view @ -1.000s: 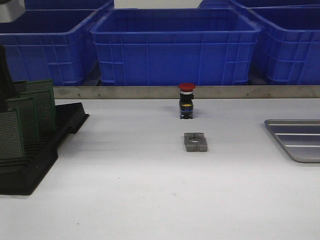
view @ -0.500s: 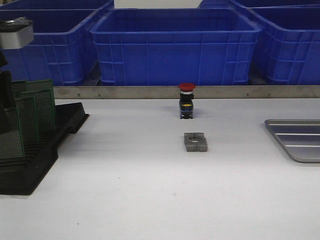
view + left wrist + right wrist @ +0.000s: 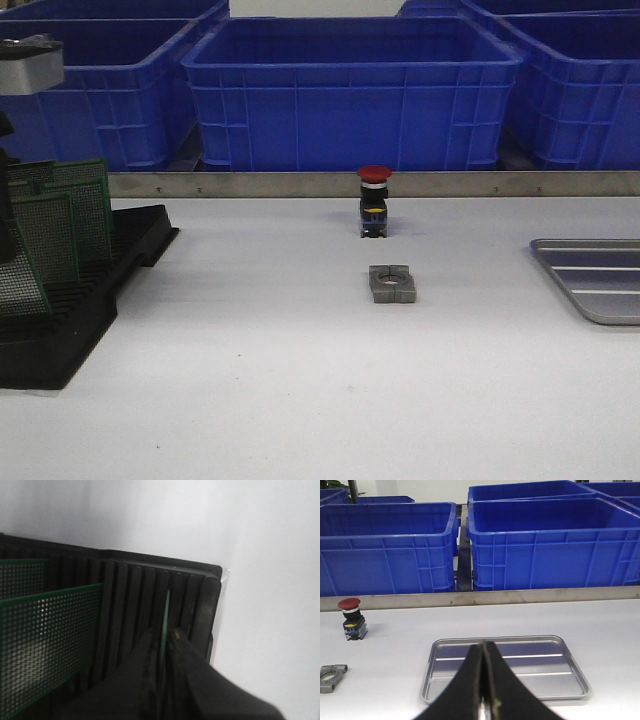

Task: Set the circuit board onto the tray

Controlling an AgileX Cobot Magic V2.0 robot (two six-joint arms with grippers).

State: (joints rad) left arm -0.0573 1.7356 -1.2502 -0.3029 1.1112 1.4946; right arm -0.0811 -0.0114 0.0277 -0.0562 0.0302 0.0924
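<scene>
Several green perforated circuit boards (image 3: 75, 215) stand upright in a black slotted rack (image 3: 100, 290) at the table's left. In the left wrist view my left gripper (image 3: 164, 636) is shut on the top edge of one board (image 3: 166, 607), seen edge-on in a slot near the end of the rack (image 3: 200, 600). In the front view that arm is mostly cut off at the left edge. The silver-grey ridged tray (image 3: 595, 280) lies at the table's right and holds nothing. My right gripper (image 3: 483, 647) is shut and empty, hovering in front of the tray (image 3: 540, 665).
A red-capped push button (image 3: 373, 200) and a grey metal clamp block (image 3: 390, 283) sit mid-table. Blue plastic crates (image 3: 350, 90) line the back behind a metal rail. Two more boards (image 3: 50, 640) stand beside the held one.
My left arm has come down at the rack; its silver wrist block has dropped into view at the top left. The frontmost board now looks shifted. The right side is unchanged.
</scene>
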